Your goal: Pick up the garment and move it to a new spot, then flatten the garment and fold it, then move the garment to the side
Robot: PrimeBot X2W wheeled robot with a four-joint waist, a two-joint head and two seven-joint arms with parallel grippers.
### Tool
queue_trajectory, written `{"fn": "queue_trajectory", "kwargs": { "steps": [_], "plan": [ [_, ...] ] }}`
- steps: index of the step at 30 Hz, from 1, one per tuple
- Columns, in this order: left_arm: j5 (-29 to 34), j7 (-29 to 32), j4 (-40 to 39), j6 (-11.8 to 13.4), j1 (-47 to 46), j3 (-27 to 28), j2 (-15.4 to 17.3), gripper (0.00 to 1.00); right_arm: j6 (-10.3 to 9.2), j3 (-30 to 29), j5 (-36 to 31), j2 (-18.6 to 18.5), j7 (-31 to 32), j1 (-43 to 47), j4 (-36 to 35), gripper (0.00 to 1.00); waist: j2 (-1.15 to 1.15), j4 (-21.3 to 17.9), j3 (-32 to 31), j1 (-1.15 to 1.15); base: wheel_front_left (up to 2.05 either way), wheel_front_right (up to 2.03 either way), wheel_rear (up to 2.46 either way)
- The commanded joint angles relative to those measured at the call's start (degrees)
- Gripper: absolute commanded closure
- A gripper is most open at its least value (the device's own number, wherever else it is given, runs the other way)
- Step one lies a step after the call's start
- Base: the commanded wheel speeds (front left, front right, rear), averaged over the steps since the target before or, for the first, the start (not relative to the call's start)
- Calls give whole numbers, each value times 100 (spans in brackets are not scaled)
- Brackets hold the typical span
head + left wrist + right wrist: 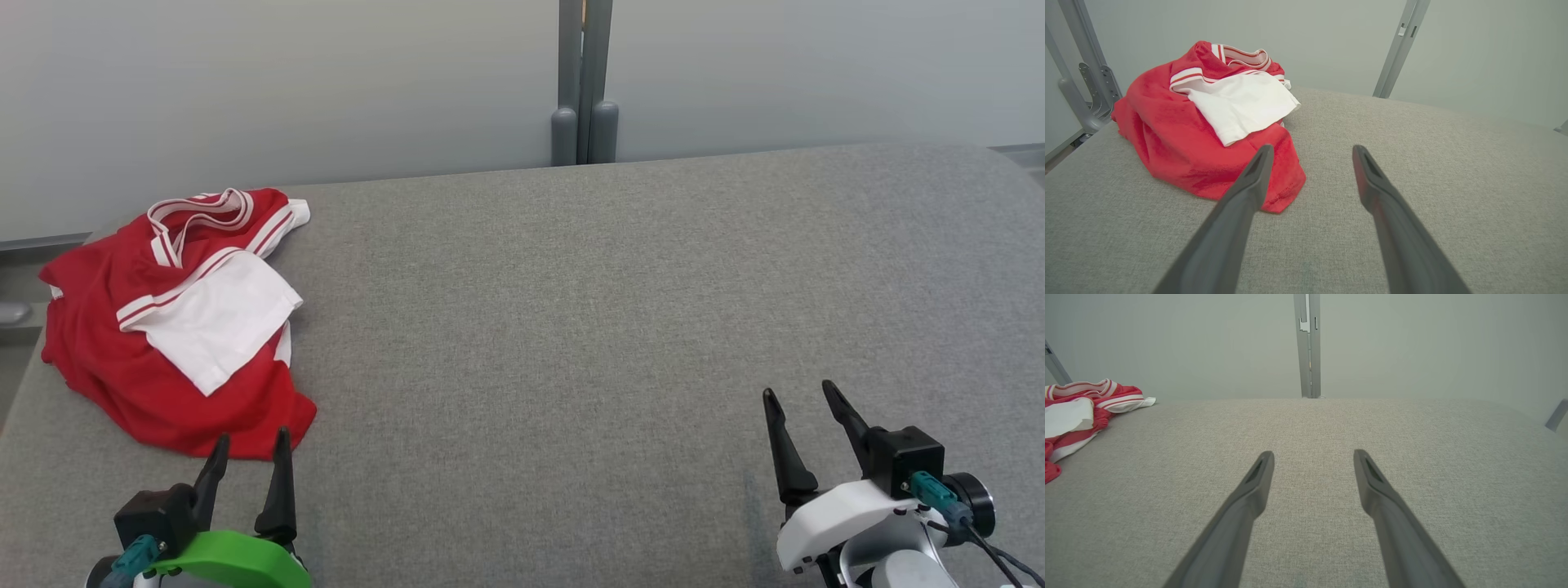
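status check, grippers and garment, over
Left gripper open, empty, tips by the garment. Right gripper open, empty, over the grey surface. Garment crumpled, far left. No obstruction seen.

no readable text, labels or signs

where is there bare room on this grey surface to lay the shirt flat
The middle of the grey surface is bare, from the crumpled garment at the left to its right edge, and from the grey post at the back to the right gripper in front. Crowded only at the left, where the garment lies just ahead of the left gripper.
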Motion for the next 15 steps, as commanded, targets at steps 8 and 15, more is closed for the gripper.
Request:
{"fn": "queue_trajectory", "kwargs": {
  "steps": [8,15],
  "plan": [
    [396,-143,2,-16,-127,-8,60,0,2,26,-485,-35,-152,-10,25,0,0,-22,14,0,0,0,0],
    [641,-204,40,-17,-89,-15,55,0,2,54,-754,-36,-221,17,58,0,0,-40,-5,0,0,0,0]
  ]
}}
